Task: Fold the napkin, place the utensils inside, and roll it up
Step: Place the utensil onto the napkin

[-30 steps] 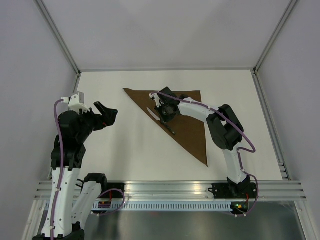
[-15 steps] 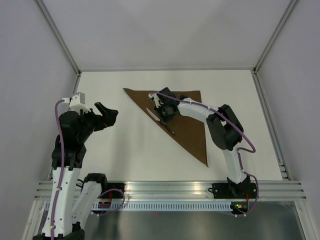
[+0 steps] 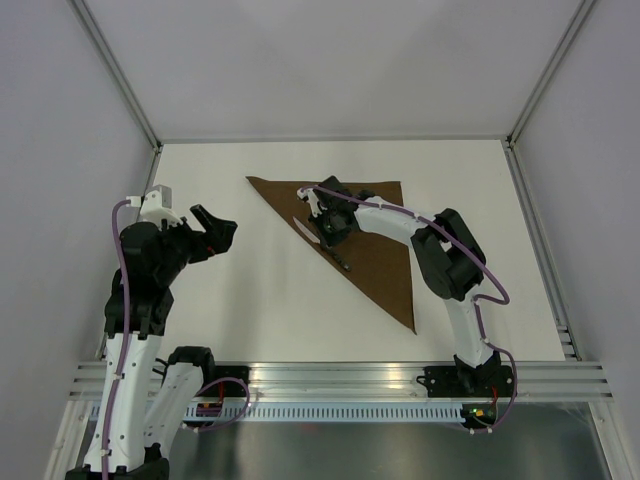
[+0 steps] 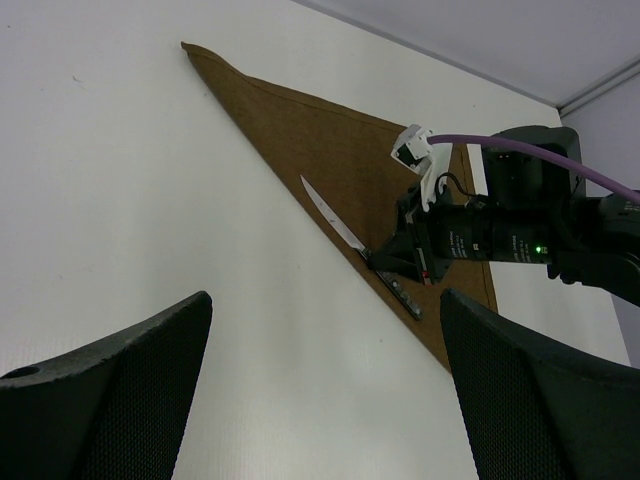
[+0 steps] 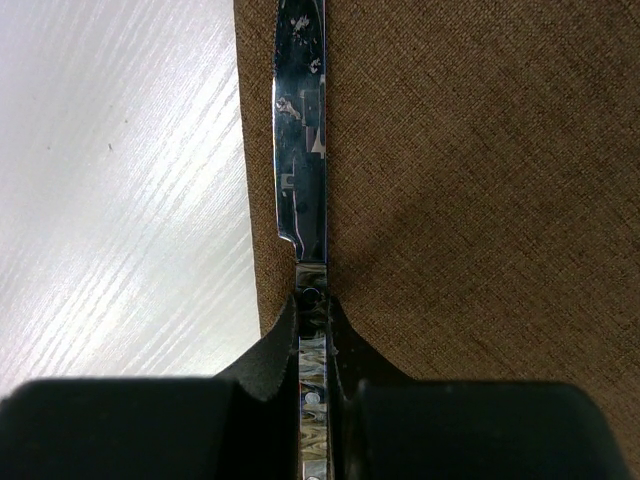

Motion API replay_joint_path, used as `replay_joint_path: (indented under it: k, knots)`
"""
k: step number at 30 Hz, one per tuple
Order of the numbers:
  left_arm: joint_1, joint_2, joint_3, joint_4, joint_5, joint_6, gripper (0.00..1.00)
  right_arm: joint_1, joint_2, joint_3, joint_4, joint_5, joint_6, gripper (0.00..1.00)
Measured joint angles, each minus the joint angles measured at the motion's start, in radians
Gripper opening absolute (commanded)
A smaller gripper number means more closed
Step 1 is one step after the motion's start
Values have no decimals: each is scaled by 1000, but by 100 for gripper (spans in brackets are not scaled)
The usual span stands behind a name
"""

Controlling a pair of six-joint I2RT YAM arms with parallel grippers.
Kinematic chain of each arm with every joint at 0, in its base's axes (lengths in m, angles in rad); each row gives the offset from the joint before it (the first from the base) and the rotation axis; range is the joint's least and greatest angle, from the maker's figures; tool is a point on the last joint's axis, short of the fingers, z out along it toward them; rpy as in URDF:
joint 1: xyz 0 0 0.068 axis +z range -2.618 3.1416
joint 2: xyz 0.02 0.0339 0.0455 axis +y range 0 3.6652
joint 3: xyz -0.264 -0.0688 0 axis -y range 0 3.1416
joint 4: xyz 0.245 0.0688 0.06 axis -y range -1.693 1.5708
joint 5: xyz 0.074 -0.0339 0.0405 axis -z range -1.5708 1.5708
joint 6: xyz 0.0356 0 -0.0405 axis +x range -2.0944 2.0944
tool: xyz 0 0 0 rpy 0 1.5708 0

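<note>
The dark brown napkin [image 3: 385, 270] lies folded into a triangle on the white table, also seen in the left wrist view [image 4: 320, 130] and under the right wrist camera [image 5: 480, 180]. The knife [image 3: 306, 229] lies along the napkin's long diagonal edge, its silver blade [image 5: 303, 150] pointing to the far left. My right gripper [image 3: 330, 232] is shut on the knife's dark marbled handle [image 5: 313, 305], low over the cloth. My left gripper [image 3: 215, 228] hovers open over bare table left of the napkin, nothing between its fingers [image 4: 325, 300].
White table [image 3: 250, 300] walled in by grey panels on the left, right and far sides. A metal rail [image 3: 340, 375] with the arm bases runs along the near edge. The right arm [image 3: 445, 250] reaches across the napkin's right part.
The left arm has shifted very slightly. The right gripper holds the knife in nearly the same spot.
</note>
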Motion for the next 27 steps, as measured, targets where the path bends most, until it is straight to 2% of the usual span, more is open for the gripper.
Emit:
replay_joint_path:
  k: [3, 8, 9, 12, 18, 21, 25, 27]
  knots:
    - [0, 0, 0, 0, 0, 0, 98, 0, 4, 0, 0, 0, 0, 15]
    - [0, 4, 0, 0, 0, 0, 99, 0, 4, -2, 0, 0, 1, 32]
    - [0, 5, 0, 0, 0, 0, 99, 0, 4, -2, 0, -1, 0, 38]
    - [0, 6, 0, 0, 1, 0, 100, 0, 4, -2, -1, -1, 0, 45]
    - [0, 11, 0, 5, 7, 0, 100, 0, 4, 12, -18, -12, 0, 50]
    - [0, 19, -1, 34, 31, 0, 97, -2, -3, 54, -44, -18, 0, 52]
    - [-15, 19, -45, 156, 97, 0, 94, -23, -60, 129, -77, -46, 0, 53]
    - [-77, 26, -73, 220, 89, 0, 94, -60, -111, 151, -84, -73, 3, 53]
